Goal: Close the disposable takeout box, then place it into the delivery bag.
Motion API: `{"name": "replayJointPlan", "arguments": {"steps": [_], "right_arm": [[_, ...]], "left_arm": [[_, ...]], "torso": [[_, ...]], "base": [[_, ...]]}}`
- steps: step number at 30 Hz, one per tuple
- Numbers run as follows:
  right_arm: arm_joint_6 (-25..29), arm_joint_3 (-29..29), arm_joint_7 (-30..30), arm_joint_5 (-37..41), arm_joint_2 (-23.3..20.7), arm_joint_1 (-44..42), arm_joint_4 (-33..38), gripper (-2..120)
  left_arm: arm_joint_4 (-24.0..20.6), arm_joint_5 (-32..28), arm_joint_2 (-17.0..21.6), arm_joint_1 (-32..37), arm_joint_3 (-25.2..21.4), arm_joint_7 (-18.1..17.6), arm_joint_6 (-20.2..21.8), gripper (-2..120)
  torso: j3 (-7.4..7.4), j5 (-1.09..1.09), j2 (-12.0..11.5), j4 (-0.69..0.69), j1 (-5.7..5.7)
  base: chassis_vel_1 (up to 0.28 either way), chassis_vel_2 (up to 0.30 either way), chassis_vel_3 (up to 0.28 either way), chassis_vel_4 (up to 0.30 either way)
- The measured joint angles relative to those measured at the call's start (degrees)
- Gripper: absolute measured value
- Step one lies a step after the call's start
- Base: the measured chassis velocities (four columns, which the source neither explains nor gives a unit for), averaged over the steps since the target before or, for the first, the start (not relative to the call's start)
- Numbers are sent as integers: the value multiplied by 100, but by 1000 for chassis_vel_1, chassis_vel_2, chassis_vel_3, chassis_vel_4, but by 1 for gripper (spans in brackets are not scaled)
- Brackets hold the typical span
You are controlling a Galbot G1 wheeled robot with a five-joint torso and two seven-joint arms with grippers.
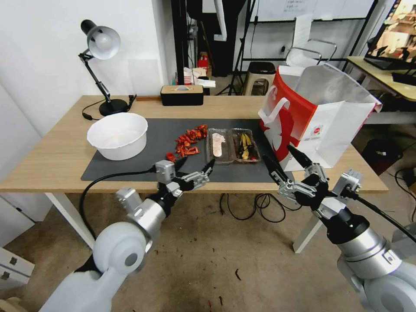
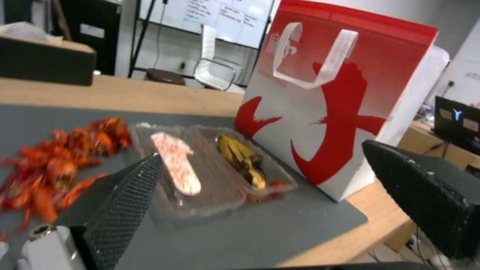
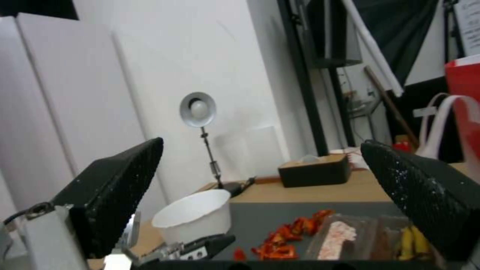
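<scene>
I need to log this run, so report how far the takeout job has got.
Nothing looks done yet. The takeout box lies open on the grey mat, both halves flat, beside the delivery bag, which stands open at the table's right end. In hand: the left tool and right tool hover open at the near edge, holding nothing. Closing and bagging remain.

Clear plastic hinged takeout box (image 1: 233, 145) lay open flat, just left of the upright, open-topped red-and-white paper delivery bag (image 1: 313, 119).
</scene>
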Motion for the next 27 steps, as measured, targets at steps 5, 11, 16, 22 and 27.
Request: {"name": "replayJointPlan", "arguments": {"steps": [5,11,16,22,27], "right_arm": [[2,68,40,-49,103,-25,-9,100],[-11,67,71,-128,231,-44,-40,100],[-27,67,93,-160,248,-22,-81,100],[-32,103,113,-159,246,5,-139,100],[-33,86,117,-157,283,15,-156,100]], "left_arm": [[349,-181,152,-691,327,13,140,100],[962,-365,221,-1573,1008,79,419,100],[1380,-392,194,-2059,1400,202,965,100],[1880,-335,107,-2453,1705,273,1021,100],[2167,-299,39,-2641,1822,283,1022,100]], "torso": [[0,1,0,0,0],[0,0,0,-1,0],[0,1,0,0,0],[0,0,1,1,0],[0,1,1,0,0]], "base": [[0,0,0,0],[0,0,0,0],[0,0,0,0],[0,0,0,0],[0,0,0,0]]}}
